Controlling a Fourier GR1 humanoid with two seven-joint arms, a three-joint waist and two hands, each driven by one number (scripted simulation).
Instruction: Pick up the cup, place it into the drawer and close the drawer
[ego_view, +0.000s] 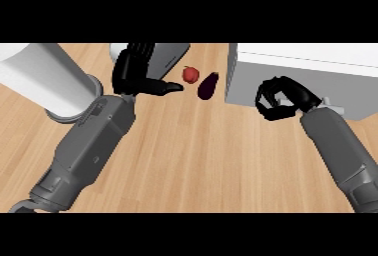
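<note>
Drawer unit (295, 75), a grey box with a white top, fills the upper right of your frame. Your right hand (280, 98) sits against its grey front with fingers curled; you cannot tell what, if anything, they enclose, and no cup shows anywhere. Your left hand (136, 70) is at upper centre-left, fingers straight, thumb pointing right, grasping nothing. Just right of it on the wooden counter (199, 150) lie a red pepper (190, 74) and a dark eggplant (208, 86), close together.
</note>
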